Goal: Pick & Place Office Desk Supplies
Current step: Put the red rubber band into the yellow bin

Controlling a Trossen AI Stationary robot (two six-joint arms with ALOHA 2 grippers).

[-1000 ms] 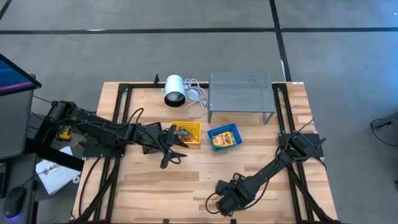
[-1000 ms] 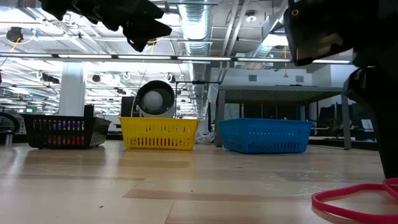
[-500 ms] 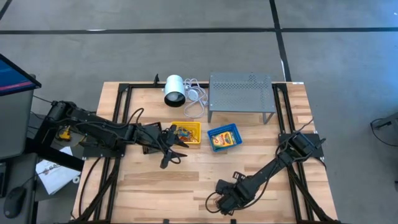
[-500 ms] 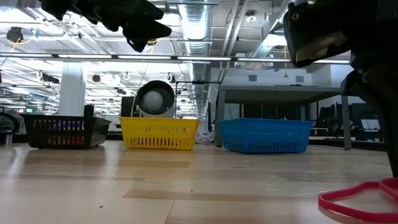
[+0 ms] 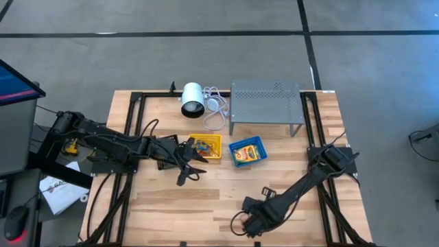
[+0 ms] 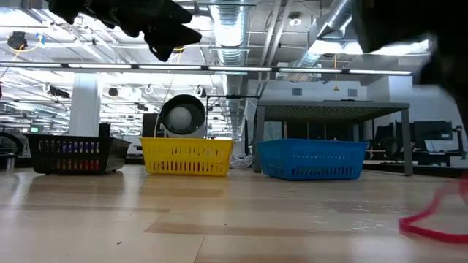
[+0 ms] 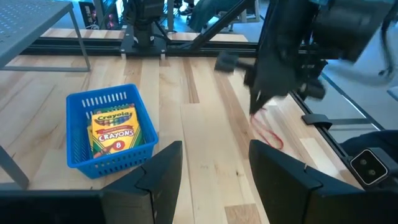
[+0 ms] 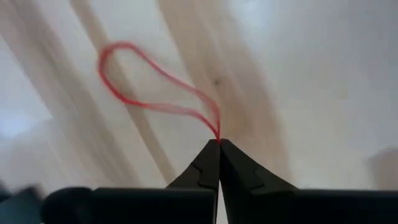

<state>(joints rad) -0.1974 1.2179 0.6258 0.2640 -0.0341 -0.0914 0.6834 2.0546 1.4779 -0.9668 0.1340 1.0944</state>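
Observation:
A thin red rubber band point(image 8: 155, 81) is at the table's near edge, right of the middle, with my right gripper point(image 8: 219, 144) shut on it. The left wrist view shows the band point(image 7: 268, 132) below that gripper point(image 7: 256, 107). My left gripper point(image 5: 188, 171) hangs open above the table, just near of the yellow basket point(image 5: 206, 146), with nothing between its fingers point(image 7: 163, 168). To the right, a crayon box point(image 7: 115, 130) lies in the blue basket point(image 7: 78, 149). My right gripper pinches one point of the red band's loop point(image 8: 217, 134) between its two fingertips. The fingers slant down at it from above. The held end is raised, and the rest of the loop point(image 6: 431, 231) trails slack down to the table.
A white cylinder point(image 5: 192, 98) with a white cable and a grey perforated rack point(image 5: 266, 103) stand along the far edge. Black frame rails point(image 5: 130, 130) run down both sides of the table. Bare wood lies between the baskets and the near edge.
My right gripper has risen and shifted a little toward the table's right edge, taking one end of the red band with it. The band lay flat on the table before. Now it slopes up at the held end while its other end stays down.

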